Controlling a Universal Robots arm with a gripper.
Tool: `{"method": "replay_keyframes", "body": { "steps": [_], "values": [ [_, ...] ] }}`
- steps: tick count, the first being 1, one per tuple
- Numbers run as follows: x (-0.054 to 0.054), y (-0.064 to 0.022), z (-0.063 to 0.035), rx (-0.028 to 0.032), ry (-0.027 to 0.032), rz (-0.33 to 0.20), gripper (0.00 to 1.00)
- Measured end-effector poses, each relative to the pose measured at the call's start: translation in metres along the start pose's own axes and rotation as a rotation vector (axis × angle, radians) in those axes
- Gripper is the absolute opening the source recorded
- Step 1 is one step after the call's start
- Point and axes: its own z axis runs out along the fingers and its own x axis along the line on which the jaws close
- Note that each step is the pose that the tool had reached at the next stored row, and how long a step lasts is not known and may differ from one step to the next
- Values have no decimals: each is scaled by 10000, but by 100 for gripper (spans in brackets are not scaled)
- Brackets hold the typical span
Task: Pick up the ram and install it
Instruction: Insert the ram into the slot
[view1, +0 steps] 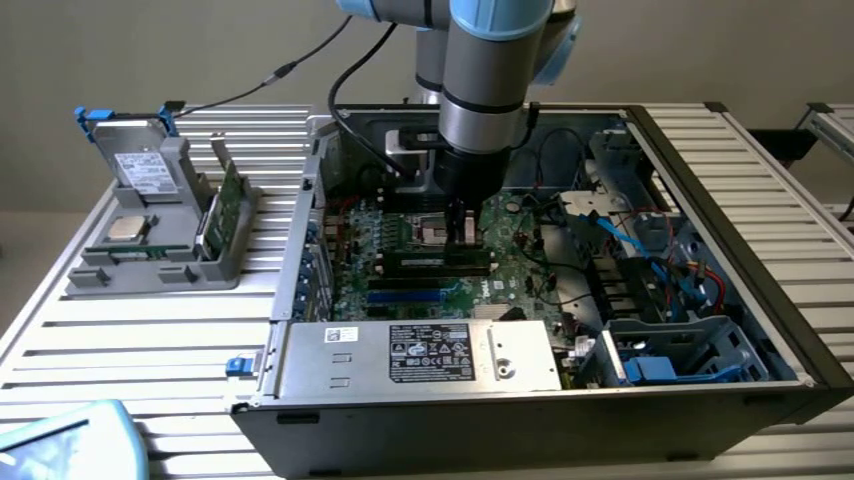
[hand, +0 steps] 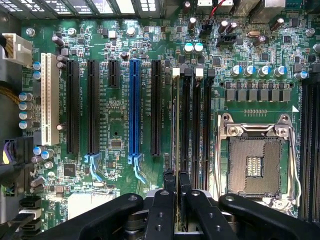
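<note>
Exterior view: a grey and blue robot arm (view1: 481, 90) reaches straight down into an open computer case (view1: 747, 300) that lies on a slatted metal table (view1: 147, 350). The gripper (view1: 465, 238) is low over the green motherboard (view1: 400, 290), just beside the empty processor socket (view1: 434, 232). The ram (view1: 424, 262), a long dark stick with a pale label, stands on edge in the row of memory slots under the gripper. A silver power supply (view1: 414, 355) fills the near side of the case. On the exterior view's left, well apart from the case, a grey holder (view1: 147, 272) carries a hard drive (view1: 140, 170), a small silver processor chip (view1: 127, 228) and an upright green card (view1: 230, 208).

Wrist view: the black fingers (hand: 169, 182) are pinched almost together on the thin top edge of the ram (hand: 175, 125), which is seen edge-on. It runs along a memory slot, between the black and blue expansion slots (hand: 134, 110) and the processor socket (hand: 255, 160). Whether it is fully seated cannot be told.
</note>
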Motion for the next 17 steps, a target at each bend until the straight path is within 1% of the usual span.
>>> {"method": "replay_keyframes", "body": {
  "steps": [8,15,17],
  "values": [
    [0,0,1,-13,-24,-1,14],
    [-3,-2,1,-23,-25,-26,14],
    [-5,-2,1,-22,-41,-37,14]
  ]
}}
